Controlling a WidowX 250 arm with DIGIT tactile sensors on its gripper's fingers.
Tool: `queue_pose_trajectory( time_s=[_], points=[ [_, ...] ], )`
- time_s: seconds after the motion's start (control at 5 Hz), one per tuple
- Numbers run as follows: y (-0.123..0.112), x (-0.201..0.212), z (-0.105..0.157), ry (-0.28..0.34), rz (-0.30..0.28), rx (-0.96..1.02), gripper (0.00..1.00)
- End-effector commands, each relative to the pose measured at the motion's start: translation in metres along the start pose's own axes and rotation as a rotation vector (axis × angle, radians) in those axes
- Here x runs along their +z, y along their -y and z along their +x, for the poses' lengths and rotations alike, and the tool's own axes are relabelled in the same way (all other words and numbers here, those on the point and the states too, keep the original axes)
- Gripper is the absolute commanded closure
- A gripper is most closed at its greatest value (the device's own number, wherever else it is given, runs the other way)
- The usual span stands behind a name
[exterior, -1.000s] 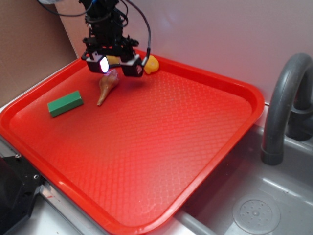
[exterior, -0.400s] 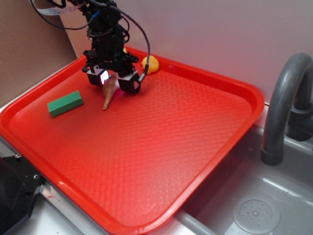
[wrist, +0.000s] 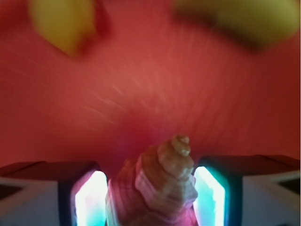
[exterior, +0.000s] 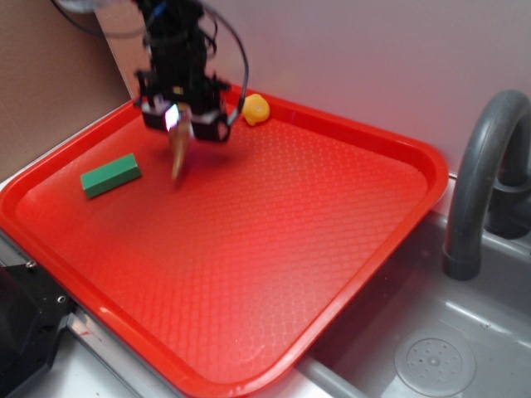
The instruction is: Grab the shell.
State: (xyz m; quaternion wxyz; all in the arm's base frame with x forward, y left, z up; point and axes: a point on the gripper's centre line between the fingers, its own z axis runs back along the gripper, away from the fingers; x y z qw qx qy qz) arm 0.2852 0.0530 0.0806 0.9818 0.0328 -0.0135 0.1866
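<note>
The shell is tan-brown and spiral. It hangs with its thin point down, just above the red tray at the back left. My gripper is shut on its knobby wide end. The exterior view is motion-blurred around the arm. In the wrist view the shell fills the gap between the two glowing pads, and my gripper presses it from both sides. The tray below is blurred.
A green block lies on the tray left of the shell. A round yellow toy sits by the tray's back rim. A grey faucet and sink drain are at the right. Blurred yellow shapes show at the top of the wrist view.
The gripper came down over the shell, closed on its wide end, and has now risen slightly. The shell went from lying on the tray to hanging point-down.
</note>
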Motion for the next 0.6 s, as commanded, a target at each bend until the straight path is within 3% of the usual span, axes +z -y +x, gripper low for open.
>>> queue_pose_trajectory(
  time_s=[0.0, 0.2, 0.4],
  points=[
    [0.042, 0.129, -0.047, 0.09, -0.138, -0.083, 1.0],
    [0.04, 0.178, -0.073, 0.133, -0.213, -0.188, 1.0],
    [0.035, 0.171, -0.071, 0.096, -0.25, -0.191, 1.0]
  ],
)
